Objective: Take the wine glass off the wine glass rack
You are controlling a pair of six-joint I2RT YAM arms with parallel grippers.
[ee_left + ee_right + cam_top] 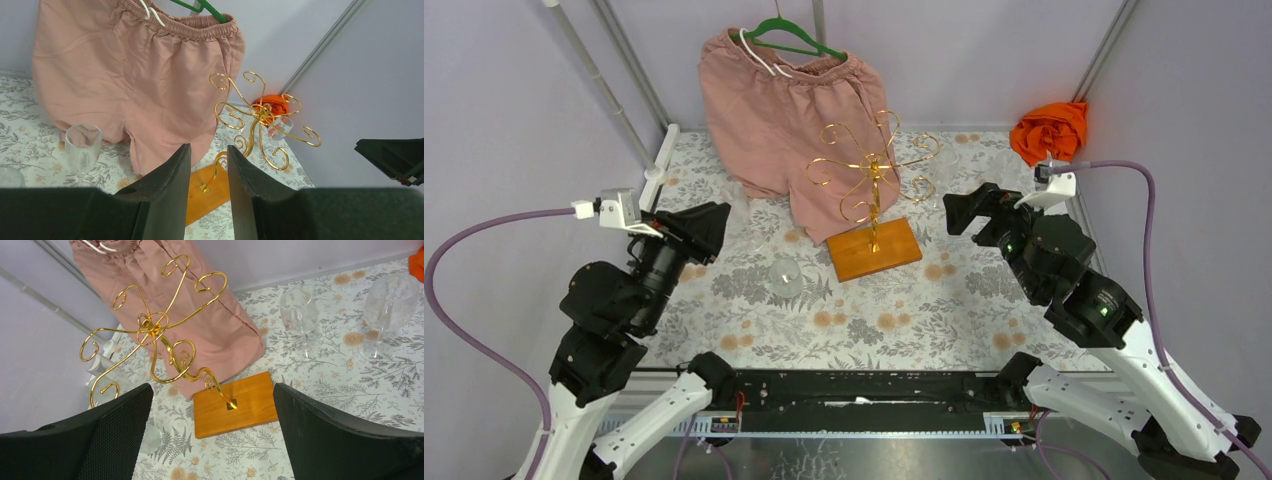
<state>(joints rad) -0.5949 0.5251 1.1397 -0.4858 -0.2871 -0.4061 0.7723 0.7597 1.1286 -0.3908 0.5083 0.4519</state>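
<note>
The wine glass rack stands ahead of both grippers and between them, and none of its curled gold arms carries a glass in any view. A wine glass appears to stand upright on the floral surface, apart from the rack's wooden base, just beyond the tip of the left gripper and off to its right. That gripper is part-open and empty: its wrist view shows nothing between its 2 fingers. The right gripper is spread wide and holds nothing, with the rack base ahead of it. A second glass stands to the left of the left gripper, before the pink shorts, and a pair of glasses stands ahead and to the right of the right gripper. Which glass the task means I cannot tell. By my reading the removal itself is finished and the step in hand is clearing away. The next move calls for drawing the right gripper slightly back, fingers apart, well off the nearby wine glass and the wire arms.
</note>
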